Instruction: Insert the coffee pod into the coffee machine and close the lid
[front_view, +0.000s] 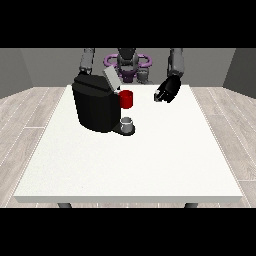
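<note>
Wooden floor and grey walls surround the large white table (150, 165), and the robot (128, 62) stands behind its far edge. On the left part of the table is the black coffee machine (95, 107) with its grey lid (111, 77) tilted up, a red thing at the machine (126, 99) and a small grey thing (127, 121) on its base, which I cannot tell for the pod. At the view's right the hand (167, 91) hangs above the table with fingers curled and nothing in them; the other hand is hidden behind the machine.
</note>
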